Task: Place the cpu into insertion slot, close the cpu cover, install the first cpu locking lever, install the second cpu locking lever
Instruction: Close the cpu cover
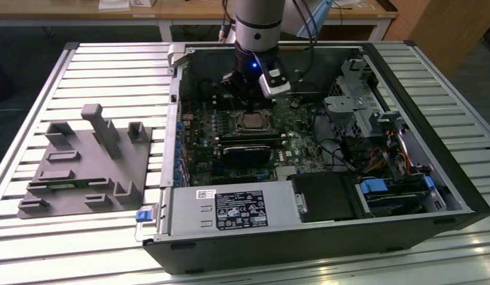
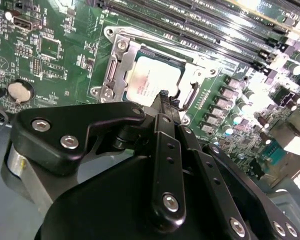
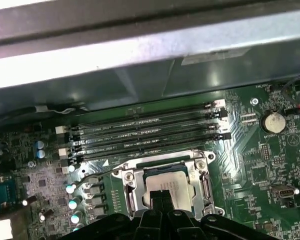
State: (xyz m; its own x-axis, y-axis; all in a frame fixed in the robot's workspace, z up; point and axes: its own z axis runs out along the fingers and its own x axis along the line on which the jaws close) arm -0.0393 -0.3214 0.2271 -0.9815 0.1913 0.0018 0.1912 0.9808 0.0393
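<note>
One bench (image 1: 39,77) carries one open computer case (image 1: 308,237) with one green board (image 3: 260,165) inside. Four long memory slots (image 3: 145,135) run beside the single insertion slot (image 3: 165,162). One cover (image 2: 121,65) lies over the one cpu (image 2: 152,80), which sits in that slot. The fingers (image 2: 166,125) are pressed together, empty, near the cover's edge by one wire lever (image 2: 189,97). Latching looks due: push the wire squarely under its catch, clear of the board.
</note>
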